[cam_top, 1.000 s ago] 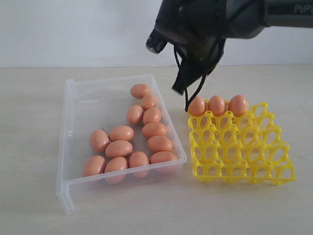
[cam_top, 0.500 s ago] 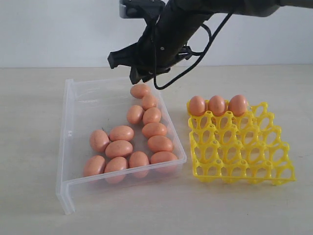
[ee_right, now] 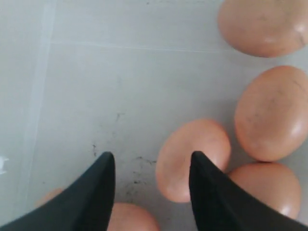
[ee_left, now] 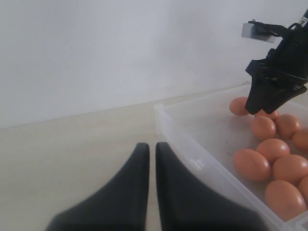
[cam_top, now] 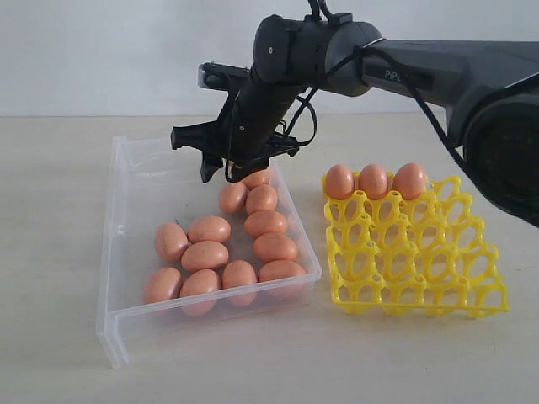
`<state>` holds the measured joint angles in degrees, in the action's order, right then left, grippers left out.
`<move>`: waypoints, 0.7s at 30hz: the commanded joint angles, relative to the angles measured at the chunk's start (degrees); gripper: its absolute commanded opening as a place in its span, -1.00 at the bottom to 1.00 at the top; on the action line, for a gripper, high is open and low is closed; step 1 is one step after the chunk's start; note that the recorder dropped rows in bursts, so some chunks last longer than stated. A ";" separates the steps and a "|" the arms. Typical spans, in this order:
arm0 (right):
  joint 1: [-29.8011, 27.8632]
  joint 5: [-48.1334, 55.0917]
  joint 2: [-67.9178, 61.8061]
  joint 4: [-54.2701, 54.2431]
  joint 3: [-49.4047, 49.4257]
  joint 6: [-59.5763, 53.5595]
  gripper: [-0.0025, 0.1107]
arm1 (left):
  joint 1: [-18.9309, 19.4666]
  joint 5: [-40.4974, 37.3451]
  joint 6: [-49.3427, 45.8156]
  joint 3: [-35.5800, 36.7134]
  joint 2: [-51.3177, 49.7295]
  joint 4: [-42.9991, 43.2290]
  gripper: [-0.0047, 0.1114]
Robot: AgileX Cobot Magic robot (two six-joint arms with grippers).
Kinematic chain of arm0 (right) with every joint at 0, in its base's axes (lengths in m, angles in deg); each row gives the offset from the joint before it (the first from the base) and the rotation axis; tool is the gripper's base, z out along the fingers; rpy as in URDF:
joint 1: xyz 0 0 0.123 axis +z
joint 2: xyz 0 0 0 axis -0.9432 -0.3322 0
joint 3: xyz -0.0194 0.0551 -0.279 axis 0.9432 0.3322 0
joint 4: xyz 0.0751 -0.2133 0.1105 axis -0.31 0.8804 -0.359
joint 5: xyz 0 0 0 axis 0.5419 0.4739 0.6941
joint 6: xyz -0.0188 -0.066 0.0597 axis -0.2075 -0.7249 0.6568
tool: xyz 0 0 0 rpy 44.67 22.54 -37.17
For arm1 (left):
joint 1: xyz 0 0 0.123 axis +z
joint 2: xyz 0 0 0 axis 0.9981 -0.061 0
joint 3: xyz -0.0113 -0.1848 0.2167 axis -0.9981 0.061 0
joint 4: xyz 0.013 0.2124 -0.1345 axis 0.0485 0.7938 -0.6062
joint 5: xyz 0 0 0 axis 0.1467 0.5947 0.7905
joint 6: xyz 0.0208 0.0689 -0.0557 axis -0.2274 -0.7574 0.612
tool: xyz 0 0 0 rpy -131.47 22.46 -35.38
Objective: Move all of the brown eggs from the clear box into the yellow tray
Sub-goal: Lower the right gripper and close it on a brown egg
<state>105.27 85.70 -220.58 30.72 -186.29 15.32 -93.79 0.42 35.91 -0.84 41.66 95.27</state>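
Hovering over clear box (cam_top: 119, 220), R hand (ee_right: 151, 157) spread

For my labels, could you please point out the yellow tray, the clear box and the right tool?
yellow tray (cam_top: 421, 307): exterior view, front rim.
clear box (cam_top: 114, 244): exterior view, left wall.
right tool (ee_right: 152, 155): right wrist view, midway between fingertips.

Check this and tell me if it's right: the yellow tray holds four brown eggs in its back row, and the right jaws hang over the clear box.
Wrong count: the yellow tray holds three brown eggs, not four, as the exterior view shows. They sit in its back row, and the right gripper does hang over the clear box.
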 commanded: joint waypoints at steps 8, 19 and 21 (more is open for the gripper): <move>-0.44 -1.03 -3.00 4.89 -0.61 5.34 0.09 | -0.33 0.18 0.29 0.23 0.04 -0.13 -0.85; -0.44 -5.28 -6.54 4.54 -0.61 8.78 0.02 | -0.33 0.18 0.29 0.23 0.04 -0.13 -0.85; -0.44 -5.00 -6.59 4.54 -0.61 8.78 -0.11 | -0.33 0.18 0.29 0.23 0.04 -0.13 -0.85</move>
<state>105.27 80.68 -226.76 34.98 -186.89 23.92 -93.79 0.42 35.91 -0.84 41.66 95.27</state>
